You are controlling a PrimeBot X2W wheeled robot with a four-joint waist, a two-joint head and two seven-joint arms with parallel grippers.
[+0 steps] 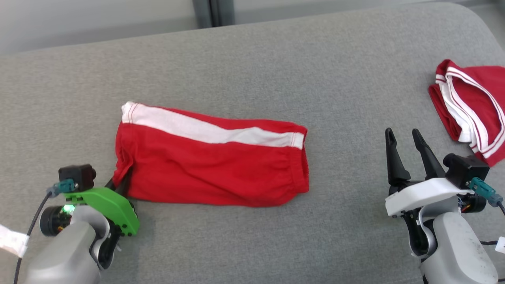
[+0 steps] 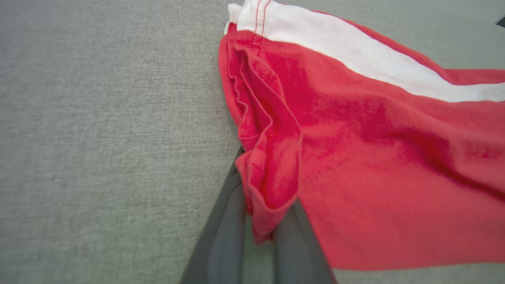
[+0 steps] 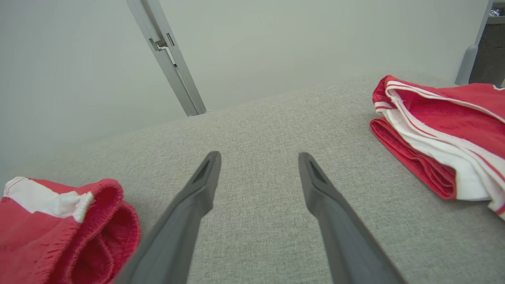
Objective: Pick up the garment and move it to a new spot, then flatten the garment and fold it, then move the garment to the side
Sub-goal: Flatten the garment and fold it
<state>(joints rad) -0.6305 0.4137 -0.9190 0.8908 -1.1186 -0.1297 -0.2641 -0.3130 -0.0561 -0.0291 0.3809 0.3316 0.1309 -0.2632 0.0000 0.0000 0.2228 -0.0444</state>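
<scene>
Your left arm lay low at the near left of the grey woven-fabric surface (image 1: 252,67), forearm angled up and to the right, its green wrist housing (image 1: 106,205) just short of the cloth; your left gripper (image 1: 123,179) was narrowed onto the near left corner of the red cloth garment with a broad white stripe (image 1: 213,169); in the left wrist view a bunched fold of red hem sat pinched between the two dark fingers (image 2: 221,240).

Your right arm stood at the near right, forearm upright in the head view; your right gripper (image 1: 403,134) pointed away from you with its jaws spread wide and nothing between them.

The striped garment lay flat across the middle of the surface, stripe along its far edge, its right end well apart from the right gripper.

You had two red garments in all: that one, and a second red garment with thin white trim (image 1: 469,106), folded at the far right, just beyond the right gripper; two grippers.
</scene>
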